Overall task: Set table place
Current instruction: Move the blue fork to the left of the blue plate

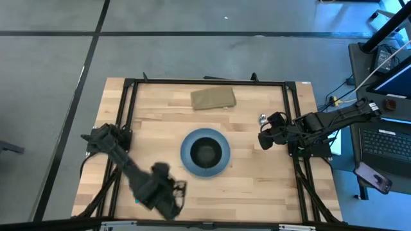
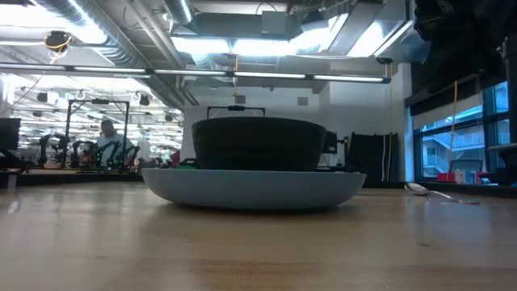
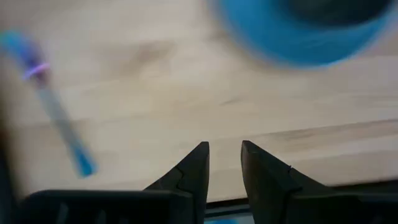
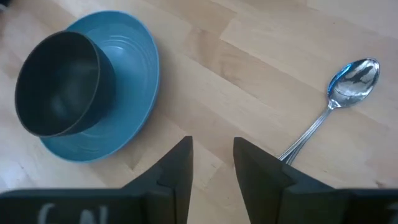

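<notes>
A pale blue plate (image 1: 186, 154) lies in the middle of the wood table (image 1: 257, 179), with a black bowl (image 1: 205, 153) standing in it. Both also show in the low view, the plate (image 2: 254, 184) under the bowl (image 2: 258, 144). A silver spoon (image 4: 348, 87) lies flat on the table to the plate's right. A blue-handled fork (image 3: 53, 109) lies flat near the table's near left; my left arm mostly hides it in the high view. My left gripper (image 3: 224, 146) hovers near the table's near edge, narrowly open and empty. My right gripper (image 4: 212, 142) hovers between plate and spoon, narrowly open and empty.
A folded tan cloth (image 1: 213, 98) lies flat near the table's far edge. The black frame (image 1: 292, 128) runs along the table's sides. Bare wood shows to the left and right of the plate. A person sits far off in the room behind (image 2: 109, 145).
</notes>
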`<state>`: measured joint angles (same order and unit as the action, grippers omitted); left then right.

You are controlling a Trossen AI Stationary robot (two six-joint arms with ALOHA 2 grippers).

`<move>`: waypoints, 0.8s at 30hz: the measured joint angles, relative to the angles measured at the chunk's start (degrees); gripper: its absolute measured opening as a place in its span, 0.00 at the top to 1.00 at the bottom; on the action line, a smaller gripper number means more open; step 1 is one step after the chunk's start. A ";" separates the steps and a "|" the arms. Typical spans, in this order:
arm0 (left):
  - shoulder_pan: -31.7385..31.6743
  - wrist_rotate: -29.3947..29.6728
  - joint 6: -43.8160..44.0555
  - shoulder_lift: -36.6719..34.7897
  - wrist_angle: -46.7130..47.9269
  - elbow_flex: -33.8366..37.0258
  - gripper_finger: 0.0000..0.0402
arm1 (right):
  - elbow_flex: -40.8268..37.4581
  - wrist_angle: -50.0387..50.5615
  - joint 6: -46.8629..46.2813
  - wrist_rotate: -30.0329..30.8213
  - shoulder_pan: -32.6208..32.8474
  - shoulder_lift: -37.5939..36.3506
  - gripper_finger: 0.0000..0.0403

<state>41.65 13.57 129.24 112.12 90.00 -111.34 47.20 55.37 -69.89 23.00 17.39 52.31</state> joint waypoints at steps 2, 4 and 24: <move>2.40 -2.25 1.49 0.02 0.04 3.77 0.80 | 0.00 -0.20 0.92 -0.23 0.00 -0.02 0.71; 3.97 -1.71 2.20 0.02 0.06 6.79 0.80 | 0.00 -0.83 1.44 -1.26 -0.02 -0.02 0.71; 14.82 -11.43 5.62 -0.04 -0.75 23.10 0.76 | 0.02 -19.58 3.10 -4.86 -0.02 -0.02 0.71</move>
<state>56.47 2.14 134.86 112.07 89.25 -88.24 47.22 35.79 -66.79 18.15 17.37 52.29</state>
